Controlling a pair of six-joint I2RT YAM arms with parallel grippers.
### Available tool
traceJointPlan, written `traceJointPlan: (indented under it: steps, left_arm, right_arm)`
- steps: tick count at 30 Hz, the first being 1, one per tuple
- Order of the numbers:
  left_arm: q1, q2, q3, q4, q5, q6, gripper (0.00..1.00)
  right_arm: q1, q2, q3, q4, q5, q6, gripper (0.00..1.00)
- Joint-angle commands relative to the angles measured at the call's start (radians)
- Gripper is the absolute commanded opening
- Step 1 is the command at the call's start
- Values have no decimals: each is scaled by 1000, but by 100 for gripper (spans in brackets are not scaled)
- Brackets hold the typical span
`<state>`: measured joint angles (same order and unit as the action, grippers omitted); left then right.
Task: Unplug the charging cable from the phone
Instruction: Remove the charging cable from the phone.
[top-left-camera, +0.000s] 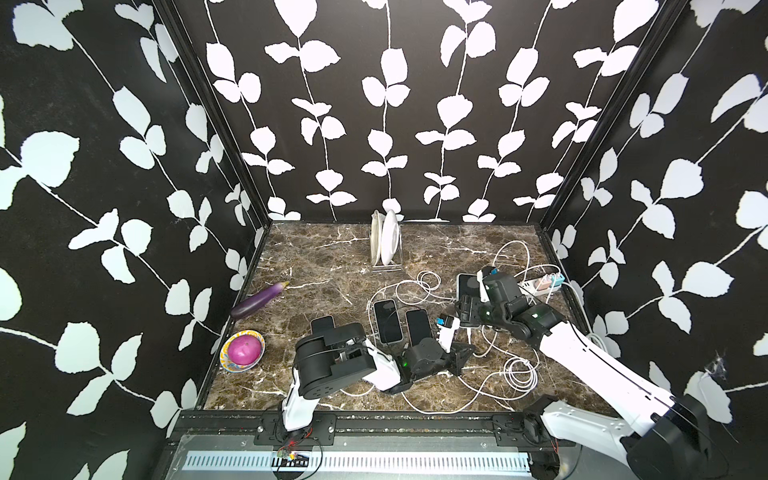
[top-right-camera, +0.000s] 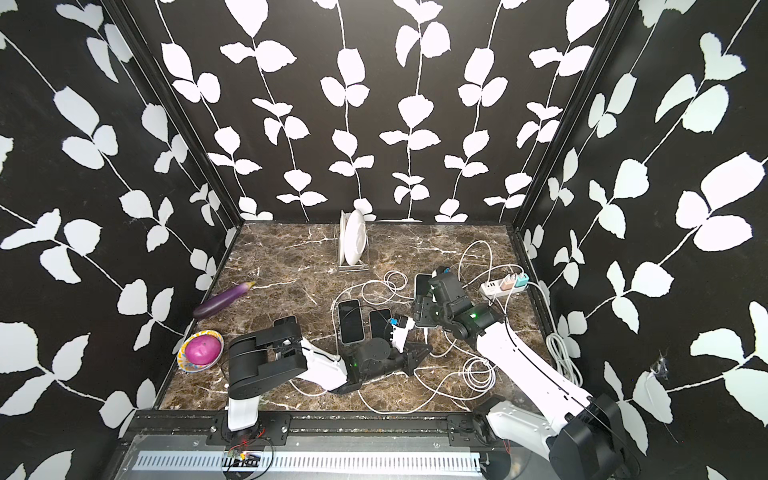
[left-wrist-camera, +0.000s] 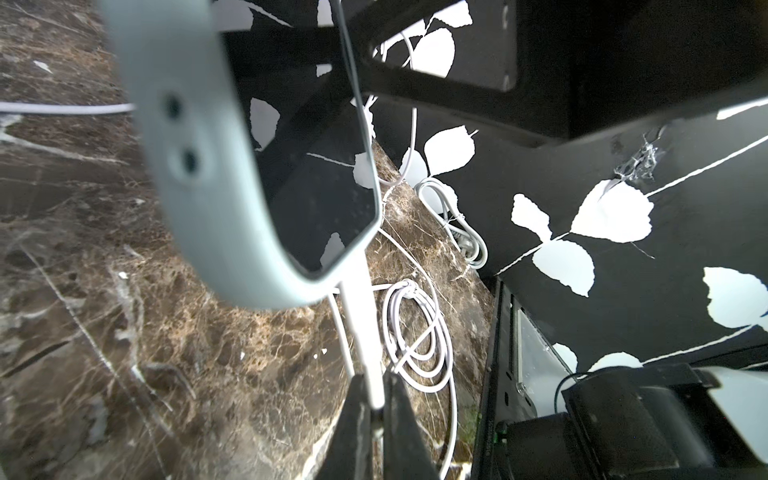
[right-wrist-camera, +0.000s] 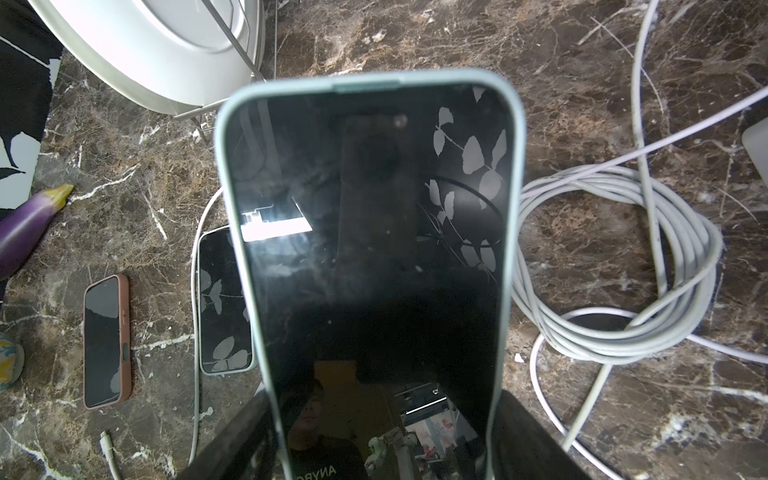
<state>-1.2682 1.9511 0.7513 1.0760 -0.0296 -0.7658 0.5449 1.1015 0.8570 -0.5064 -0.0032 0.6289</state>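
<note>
White cables (right-wrist-camera: 702, 249) across brown marble tabletop (top-left-camera: 324, 266), black leaf-print walls (top-left-camera: 104, 187)

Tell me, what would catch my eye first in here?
Right of the middle of the marble table, the right pincer grips a phone in a pale case, while the left pincer is shut on the white charging cable leaving the phone's end. Loose cable coils sprawl around them, and bold white-leaf wallpaper covers every wall.

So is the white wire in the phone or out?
In: the wire's white plug meets the end of the phone, with the left pincer shut on it.
</note>
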Motion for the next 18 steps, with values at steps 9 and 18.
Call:
traceJointPlan:
  steps: [9,18]
  left_arm:
    - [-10,8,22,-55,-7,-3,0]
    - [-27,-9,20,-123,-31,14,0]
  right_arm:
    - [0,70,82,55,48,-23,0]
    - [-30,165,188,95,30,-23,0]
